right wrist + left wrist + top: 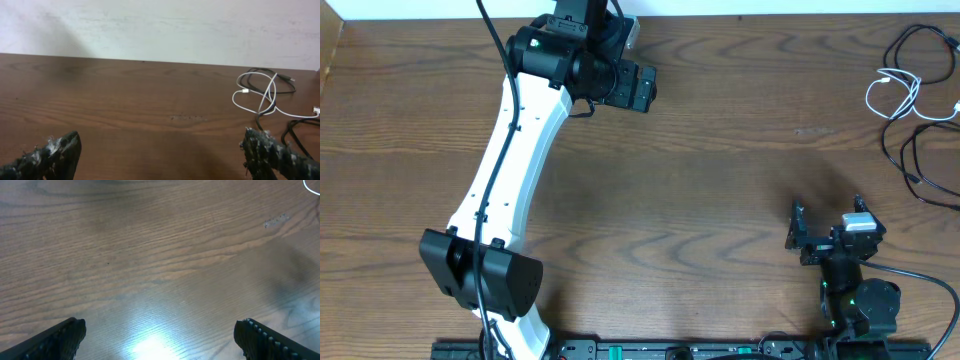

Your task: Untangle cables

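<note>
The cables lie at the table's far right. A short white cable (pixel 892 92) loops there, crossed by a longer black cable (pixel 910 150) that runs off the right edge. In the right wrist view the white cable (pixel 250 100) and the black cable (pixel 260 82) lie tangled at the right. My right gripper (pixel 830 228) is open and empty near the front right, well short of the cables; its fingers (pixel 160 155) show wide apart. My left gripper (pixel 642 88) is open and empty at the back middle, far left of the cables; its jaws (pixel 160 337) frame bare wood.
The brown wooden table (pixel 700 180) fills the view. The left arm's white link (pixel 505 170) stretches diagonally across the left side. A pale wall (pixel 160 25) stands behind the table's far edge. A bright light patch (pixel 147 345) falls on the wood between the left jaws.
</note>
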`<state>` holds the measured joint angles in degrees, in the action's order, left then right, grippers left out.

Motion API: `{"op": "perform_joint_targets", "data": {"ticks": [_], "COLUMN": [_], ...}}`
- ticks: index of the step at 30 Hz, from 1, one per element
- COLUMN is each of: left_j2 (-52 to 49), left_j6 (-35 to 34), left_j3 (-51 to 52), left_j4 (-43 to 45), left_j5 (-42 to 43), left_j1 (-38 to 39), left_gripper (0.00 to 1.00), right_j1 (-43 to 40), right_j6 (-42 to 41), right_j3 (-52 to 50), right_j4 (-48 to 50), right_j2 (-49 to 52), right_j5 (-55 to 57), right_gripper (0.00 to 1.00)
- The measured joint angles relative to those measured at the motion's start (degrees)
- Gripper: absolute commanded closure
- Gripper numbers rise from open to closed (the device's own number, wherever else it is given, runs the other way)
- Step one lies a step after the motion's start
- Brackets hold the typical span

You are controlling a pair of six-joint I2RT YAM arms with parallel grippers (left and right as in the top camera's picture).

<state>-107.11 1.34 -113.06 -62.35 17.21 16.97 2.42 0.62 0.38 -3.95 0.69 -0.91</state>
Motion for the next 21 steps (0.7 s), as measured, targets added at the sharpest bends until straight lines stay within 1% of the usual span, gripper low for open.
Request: {"op": "perform_joint_targets", "data": {"ticks": [10,21], "left_j2": [0.0,0.07], "left_j6": [0.0,0.66], "left_j3": [0.0,0.02], "left_j4": [0.0,-1.18], "left_j5": [-0.35,-7.93], "left_j1": [0.0,-0.04], "left_gripper": [0.0,0.0], "right_j1": [0.0,0.0], "right_j6": [0.0,0.0], "right_j3": [0.0,0.0], "right_j4": [-0.02,-0.02], "right_j2": [0.0,0.0], "right_j5": [0.0,0.0], "right_gripper": [0.01,0.01]}}
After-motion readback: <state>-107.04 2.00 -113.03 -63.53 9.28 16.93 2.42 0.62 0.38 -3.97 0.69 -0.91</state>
